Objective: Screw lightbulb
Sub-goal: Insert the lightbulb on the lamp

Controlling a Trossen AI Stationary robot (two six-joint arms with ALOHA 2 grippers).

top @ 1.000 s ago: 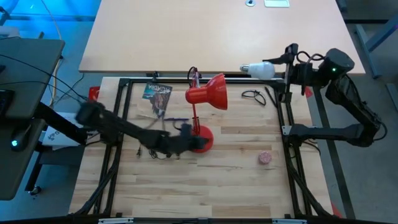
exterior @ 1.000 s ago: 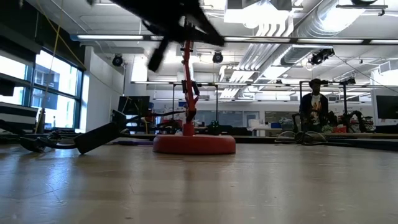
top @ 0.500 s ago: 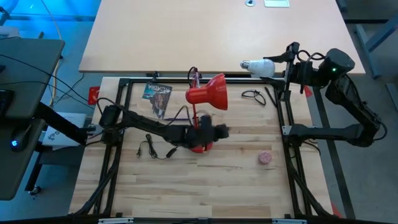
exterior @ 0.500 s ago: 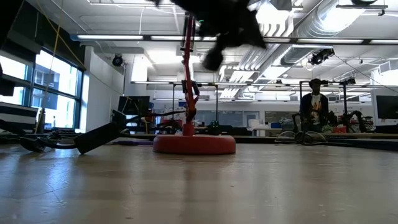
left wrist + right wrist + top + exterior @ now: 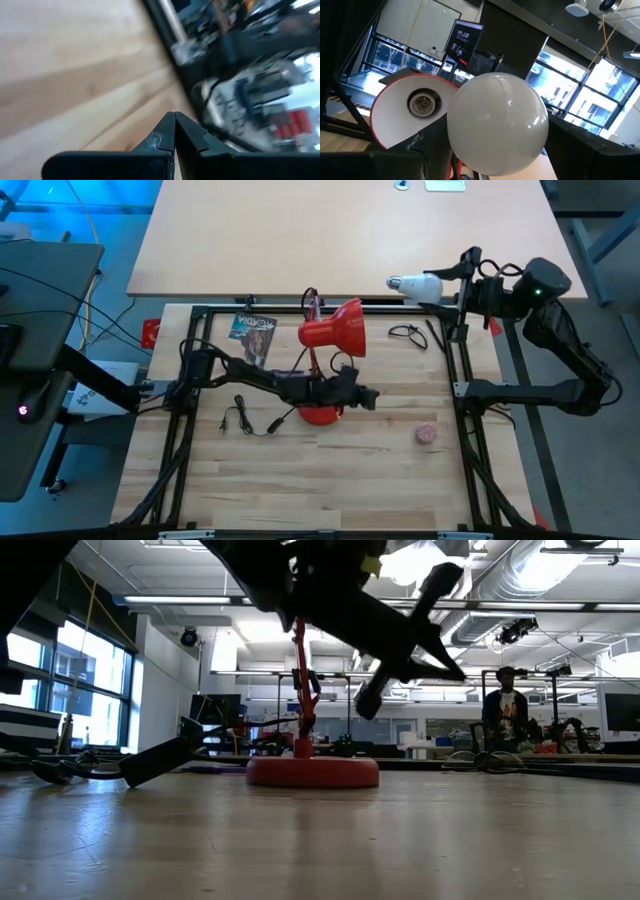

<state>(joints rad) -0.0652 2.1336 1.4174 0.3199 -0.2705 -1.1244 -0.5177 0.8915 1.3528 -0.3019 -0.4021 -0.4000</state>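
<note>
The lightbulb (image 5: 412, 285) is white with a grey screw base and hangs high at the table's far right, with my right gripper (image 5: 434, 284) holding it. Its round glass (image 5: 497, 122) fills the right wrist view. Beyond it the red lamp's shade (image 5: 402, 112) shows its open socket (image 5: 422, 102). The lamp (image 5: 333, 330) stands on its round base (image 5: 312, 772) mid-table. My left gripper (image 5: 372, 397) is shut with nothing in it (image 5: 175, 131). It hovers just right of the lamp's base, above the wood. My right gripper pinches the bulb's white glass (image 5: 428, 287) between its two fingers, one on each side. The fingers come about level from the table's right. The bulb lies level and clear of everything, its screw base (image 5: 393, 283) pointing left toward the lamp's shade.
A small pink ball (image 5: 428, 433) lies right of the lamp's base. A black cable (image 5: 250, 423) lies left of it. Spectacles (image 5: 408, 333) and a printed card (image 5: 253, 330) lie near the far edge. A dark metal frame (image 5: 455, 360) borders the table. A person (image 5: 505, 710) stands far off.
My left gripper has swept toward the table's right, from over the lamp's base across to just past its right side. It has sunk a little and rolled, and has stayed shut. The lamp has kept its place.
</note>
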